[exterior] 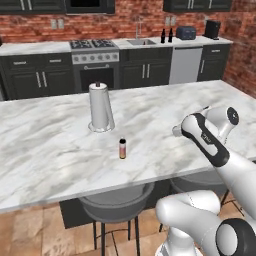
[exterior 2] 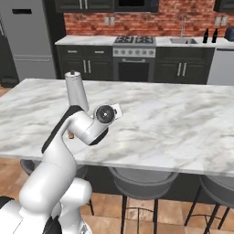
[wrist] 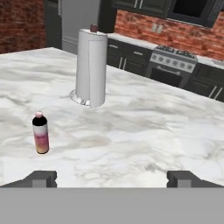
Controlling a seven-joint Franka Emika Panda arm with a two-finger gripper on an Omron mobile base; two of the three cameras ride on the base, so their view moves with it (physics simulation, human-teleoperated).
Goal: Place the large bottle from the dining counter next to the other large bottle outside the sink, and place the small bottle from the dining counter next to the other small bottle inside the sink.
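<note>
End effector stood with its jaws fully apart and empty, hovering above the white marble tabletop, pointed across it toward the far kitchen wall.

Target in reach: small pink-capped bottle with pink-to-orange contents, upright on the tabletop, at roughly 10 o'clock from the end effector in the hand view. Tall white paper-towel roll on a round base stood behind the bottle, near it but apart.

Judged step: approach and grasp the small bottle. To do it well, the hand should swing toward 10 o'clock until the bottle sits between the fingertips, descend to mid-body height, then close. The bottle is narrow and tall; a nudge from one finger could tip it, so centring before closing matters. Keep clear of the towel roll.

View differences: the left base view showed the bottle at 5 o'clock from the roll, and two dark bottles beside the far sink. In the right base view the arm covered most of the small bottle. No large bottle could be made out on the tabletop.
</note>
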